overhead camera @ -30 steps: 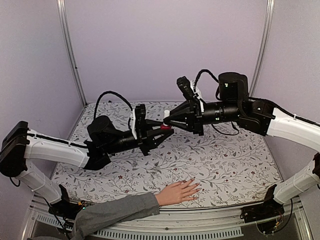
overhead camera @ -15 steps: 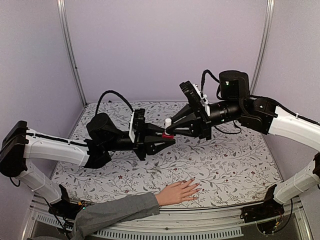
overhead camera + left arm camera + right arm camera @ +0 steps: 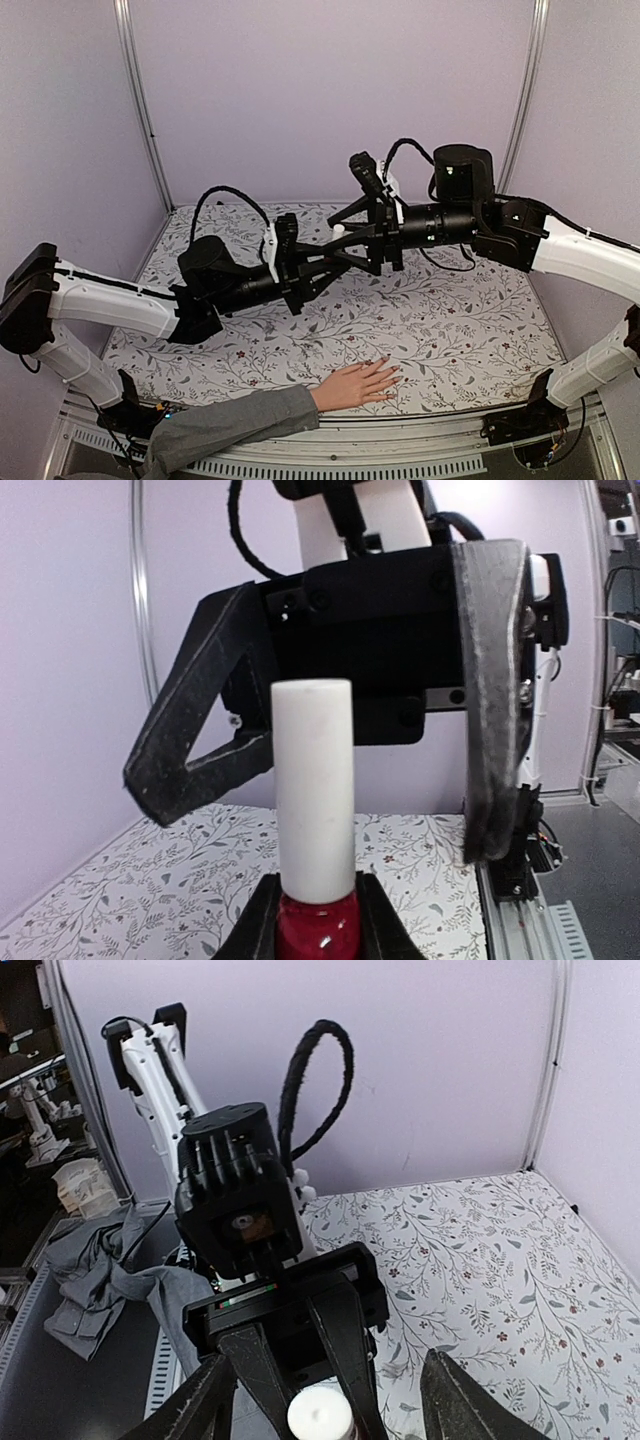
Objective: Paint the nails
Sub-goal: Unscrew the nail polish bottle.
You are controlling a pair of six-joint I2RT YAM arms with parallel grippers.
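Observation:
A pale hand (image 3: pixel 352 386) in a grey sleeve (image 3: pixel 230 420) lies palm down at the table's near edge. Its nails (image 3: pixel 394 374) point right and are too small to tell their colour. High above the table middle, my left gripper (image 3: pixel 332 258) (image 3: pixel 318 930) is shut on a small red bottle (image 3: pixel 318 928) with a tall white cap (image 3: pixel 315 790) (image 3: pixel 339 231) (image 3: pixel 320 1418). My right gripper (image 3: pixel 340 240) (image 3: pixel 325 1410) faces it, open. Its fingers (image 3: pixel 490 700) stand well off either side of the cap without touching it.
The floral tablecloth (image 3: pixel 450 330) covers the table between purple walls. Both arms meet in mid-air well behind the hand. Outside the cell, grey cloth (image 3: pixel 100 1280) lies on a bench. A metal rail (image 3: pixel 420 440) runs along the near edge.
My right gripper, shut on the white cap a second ago, has let go and spread its jaws wide. The left gripper keeps hold of the bottle, which sits at about the same height.

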